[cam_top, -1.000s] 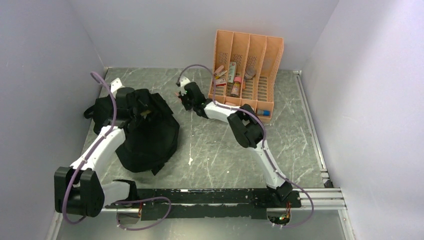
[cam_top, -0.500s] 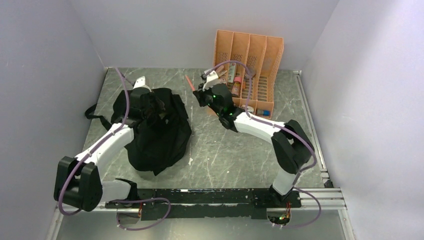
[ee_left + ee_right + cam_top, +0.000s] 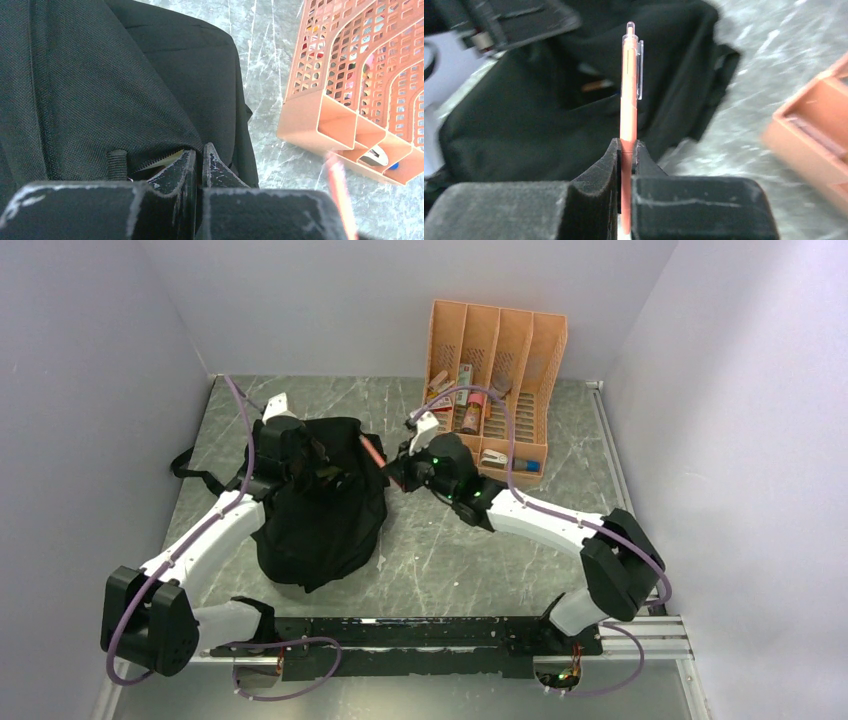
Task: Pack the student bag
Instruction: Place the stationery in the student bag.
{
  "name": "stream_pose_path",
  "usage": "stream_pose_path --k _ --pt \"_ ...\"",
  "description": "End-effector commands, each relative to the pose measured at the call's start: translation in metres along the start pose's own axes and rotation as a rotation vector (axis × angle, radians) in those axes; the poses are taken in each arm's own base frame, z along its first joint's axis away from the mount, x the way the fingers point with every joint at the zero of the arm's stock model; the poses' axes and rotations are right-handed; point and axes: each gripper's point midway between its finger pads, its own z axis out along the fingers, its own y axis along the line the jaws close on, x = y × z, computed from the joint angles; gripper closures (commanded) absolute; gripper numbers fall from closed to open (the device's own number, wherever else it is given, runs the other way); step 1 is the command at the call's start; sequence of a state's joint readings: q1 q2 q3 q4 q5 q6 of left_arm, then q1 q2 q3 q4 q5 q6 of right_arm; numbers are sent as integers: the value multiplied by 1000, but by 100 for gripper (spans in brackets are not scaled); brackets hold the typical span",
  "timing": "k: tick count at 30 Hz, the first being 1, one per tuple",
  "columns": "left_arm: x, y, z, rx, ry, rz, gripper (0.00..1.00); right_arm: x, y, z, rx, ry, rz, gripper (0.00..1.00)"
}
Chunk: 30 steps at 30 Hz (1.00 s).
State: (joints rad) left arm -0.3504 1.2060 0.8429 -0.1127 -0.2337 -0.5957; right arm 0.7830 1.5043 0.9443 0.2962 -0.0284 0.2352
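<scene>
The black student bag [image 3: 320,510] lies left of centre on the table and fills the left half of the left wrist view [image 3: 100,85]. My left gripper [image 3: 325,472] is shut on the bag's fabric by its zip opening [image 3: 200,152] and holds that edge up. My right gripper [image 3: 392,472] is shut on an orange-pink pen [image 3: 628,85], which points towards the bag's opening [image 3: 594,85]. The pen [image 3: 372,450] hovers at the bag's right edge. Something orange lies inside the opening.
An orange slotted desk organizer [image 3: 495,370] stands at the back right with several small items in its slots; it also shows in the left wrist view [image 3: 360,90]. A bag strap [image 3: 190,468] trails to the left near the wall.
My right gripper has lifted the pen from the table and carried it slightly right and towards me, to the bag's edge. My left gripper has pulled the bag fabric to the right, and the bag has shifted right.
</scene>
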Motion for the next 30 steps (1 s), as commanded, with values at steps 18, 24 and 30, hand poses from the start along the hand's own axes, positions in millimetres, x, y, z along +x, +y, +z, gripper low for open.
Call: stream_pose_path --k 18,24,30 --pt "-29 -23 -14 120 -101 -14 95 60 88 61 -147 269 300 100" --pt "-26 -25 -15 139 -88 -13 95 53 84 93 -133 220 260 100" --pt "-31 -31 -17 171 -107 -17 95 48 80 129 -156 195 218 100"
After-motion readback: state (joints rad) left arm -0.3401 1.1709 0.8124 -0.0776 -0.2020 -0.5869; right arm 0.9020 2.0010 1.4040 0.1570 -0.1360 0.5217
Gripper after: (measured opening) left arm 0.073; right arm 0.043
